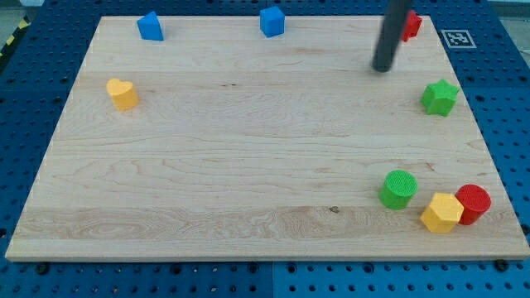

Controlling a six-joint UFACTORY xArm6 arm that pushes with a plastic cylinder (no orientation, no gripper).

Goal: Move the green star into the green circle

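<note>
The green star [440, 97] sits near the right edge of the table [248, 149], in the upper right of the frame, standing free with nothing touching it; the green circle [399, 189] lies well below it, in the lower right, just left of a yellow hexagon block [441, 213]; that yellow block touches a red round block [474, 203] on its right; my tip [382, 69] is moving fast in the upper right of the frame, up and to the left of the star and apart from it; the rod is cut off by the top edge, so the arm above it cannot be seen; the end effector is only this bare rod, with nothing to spread or press together; a red block [411, 25] behind the rod is half hidden, its shape unclear; two blue blocks [150, 26] [272, 21] stand along the top edge, their shapes hard to make out; a yellow heart [122, 93] sits at the upper left.
</note>
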